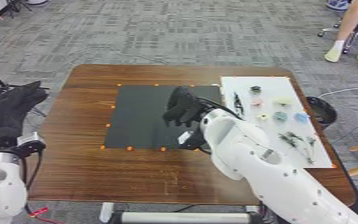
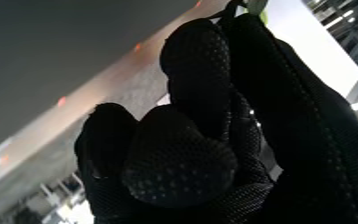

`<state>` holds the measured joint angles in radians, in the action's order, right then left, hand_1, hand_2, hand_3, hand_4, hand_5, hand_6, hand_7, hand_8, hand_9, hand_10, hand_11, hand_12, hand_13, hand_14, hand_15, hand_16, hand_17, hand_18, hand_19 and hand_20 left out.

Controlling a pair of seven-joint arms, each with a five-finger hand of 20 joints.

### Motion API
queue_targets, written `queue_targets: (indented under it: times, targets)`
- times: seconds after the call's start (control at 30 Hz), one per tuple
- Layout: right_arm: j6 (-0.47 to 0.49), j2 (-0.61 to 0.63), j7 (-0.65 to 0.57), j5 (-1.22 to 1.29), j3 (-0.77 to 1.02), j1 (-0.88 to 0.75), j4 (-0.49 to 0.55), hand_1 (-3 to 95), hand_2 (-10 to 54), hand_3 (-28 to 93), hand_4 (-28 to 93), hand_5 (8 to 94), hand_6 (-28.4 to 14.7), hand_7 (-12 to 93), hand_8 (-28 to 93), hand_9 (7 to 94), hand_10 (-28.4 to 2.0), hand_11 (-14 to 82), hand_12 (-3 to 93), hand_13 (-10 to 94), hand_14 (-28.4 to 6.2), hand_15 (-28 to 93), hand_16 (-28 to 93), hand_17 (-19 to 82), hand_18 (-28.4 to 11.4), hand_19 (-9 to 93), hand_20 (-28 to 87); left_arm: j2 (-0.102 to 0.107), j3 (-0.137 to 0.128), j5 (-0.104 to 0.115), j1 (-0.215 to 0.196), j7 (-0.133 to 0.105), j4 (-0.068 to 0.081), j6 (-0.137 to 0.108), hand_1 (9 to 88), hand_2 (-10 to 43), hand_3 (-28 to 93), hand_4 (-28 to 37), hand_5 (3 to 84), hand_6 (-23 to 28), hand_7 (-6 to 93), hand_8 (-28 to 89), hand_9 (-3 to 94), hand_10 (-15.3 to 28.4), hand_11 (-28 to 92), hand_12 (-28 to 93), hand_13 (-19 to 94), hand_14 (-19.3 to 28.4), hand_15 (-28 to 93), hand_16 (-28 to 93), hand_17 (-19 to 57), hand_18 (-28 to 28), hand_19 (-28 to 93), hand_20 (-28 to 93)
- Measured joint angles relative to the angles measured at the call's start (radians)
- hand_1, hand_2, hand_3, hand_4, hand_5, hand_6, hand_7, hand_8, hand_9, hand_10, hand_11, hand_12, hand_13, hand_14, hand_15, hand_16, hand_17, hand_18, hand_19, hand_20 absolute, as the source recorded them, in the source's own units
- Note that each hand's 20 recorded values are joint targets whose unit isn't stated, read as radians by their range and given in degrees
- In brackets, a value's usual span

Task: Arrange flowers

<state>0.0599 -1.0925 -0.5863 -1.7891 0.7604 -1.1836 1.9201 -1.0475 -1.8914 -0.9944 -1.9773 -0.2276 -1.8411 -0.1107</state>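
The brown table (image 1: pixel 78 167) carries a black mat (image 1: pixel 140 120) and a white board (image 1: pixel 271 83). Beside its left edge is the left hand (image 1: pixel 11 112), fingers straight, while the right hand (image 1: pixel 183 105) is over the mat, fingers relaxed and close together. A round black thing (image 1: pixel 321 111), possibly a container, is by the right edge; small flowers (image 1: pixel 302 117) and leafy sprigs (image 1: pixel 291 138) lie on the board.
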Motion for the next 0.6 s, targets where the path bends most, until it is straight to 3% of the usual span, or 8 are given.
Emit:
queue_targets:
  times: [0.3, 0.6]
  targets:
    - [-0.046, -0.093, -0.024, 0.086, -0.124, 0.03, -0.111, 58.9, -9.5, 55, 4, 79.7, -4.0, 30, 25, 93.7, -11.3, 34.2, 24.5, 94, -0.7, 62, 23, 68, -11.5, 93, 45, -0.008, 0.032, 0.002, 0.025, -0.014, 0.016, 0.001, 23.1, 6.1, 71, -28.3, 51.8, 4.0, 13.6, -7, 50.0, 15.5, 21, 11, 38, 19.0, 25, 0, 7.7, 12.9, 12, 21]
    - [-0.128, -0.144, -0.049, 0.113, -0.167, 0.029, -0.17, 60.3, -9.5, 53, 1, 79.3, -4.0, 29, 25, 93.7, -10.3, 30.4, 22.5, 94, -0.9, 61, 23, 68, -11.9, 93, 44, -0.043, 0.058, 0.005, 0.026, -0.02, 0.023, 0.005, 22.3, 6.1, 71, -28.3, 51.4, 3.9, 13.5, -7, 50.0, 15.4, 21, 11, 38, 18.9, 25, 0, 7.6, 12.8, 12, 21]
